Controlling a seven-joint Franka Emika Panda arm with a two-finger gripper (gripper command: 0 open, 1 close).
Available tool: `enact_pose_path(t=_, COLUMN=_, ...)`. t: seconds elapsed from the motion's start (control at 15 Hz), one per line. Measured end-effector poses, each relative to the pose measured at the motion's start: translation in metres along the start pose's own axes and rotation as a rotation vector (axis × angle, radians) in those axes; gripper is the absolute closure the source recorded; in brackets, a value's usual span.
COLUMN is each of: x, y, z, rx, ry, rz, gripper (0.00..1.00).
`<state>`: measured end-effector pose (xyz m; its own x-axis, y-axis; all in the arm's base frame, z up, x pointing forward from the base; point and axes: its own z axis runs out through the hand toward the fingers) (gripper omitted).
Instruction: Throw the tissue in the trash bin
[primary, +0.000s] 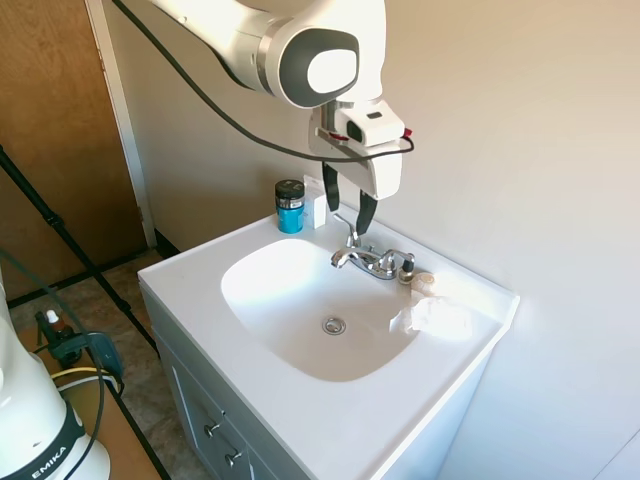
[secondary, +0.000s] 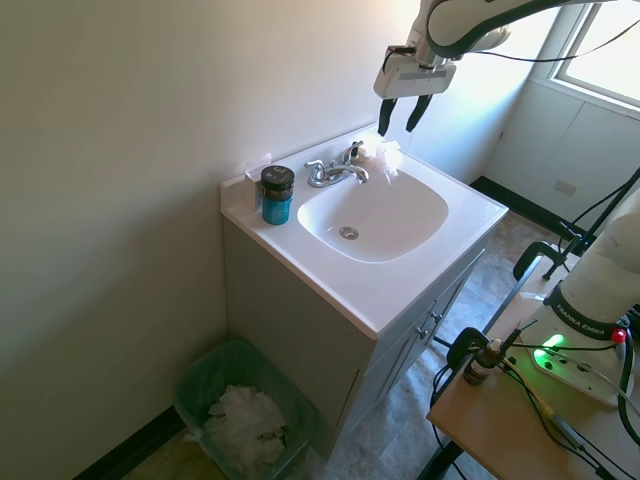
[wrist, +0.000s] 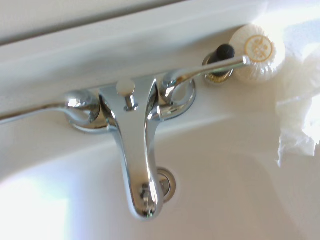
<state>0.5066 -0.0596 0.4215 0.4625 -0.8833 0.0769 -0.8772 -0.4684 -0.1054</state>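
The arm reaches over the sink (primary: 200, 290), its gripper (primary: 347, 205) pointing down above the faucet (primary: 365, 260), fingers spread and empty. The tissue (primary: 432, 317) lies on the sink's rim beside the faucet. On the floor, the green trash bin (secondary: 205, 375) holds crumpled white paper (secondary: 245, 425).

A home bathroom: a white vanity sink (primary: 300, 400) with a chrome faucet (primary: 368, 260) stands beside a wooden door (primary: 55, 140).
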Motion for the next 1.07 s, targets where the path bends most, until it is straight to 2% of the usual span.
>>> enact_pose_path(t=0.27, x=0.033, y=-0.018, z=0.005, rx=0.000, ry=0.004, rz=0.078, gripper=0.00)
enact_pose_path(t=0.53, x=0.076, y=-0.016, z=0.016, rx=-0.009, ry=-0.001, rz=0.156, gripper=0.00)
enact_pose_path(t=1.07, x=0.161, y=-0.002, z=0.073, rx=-0.059, ry=-0.016, rz=0.332, gripper=0.00)
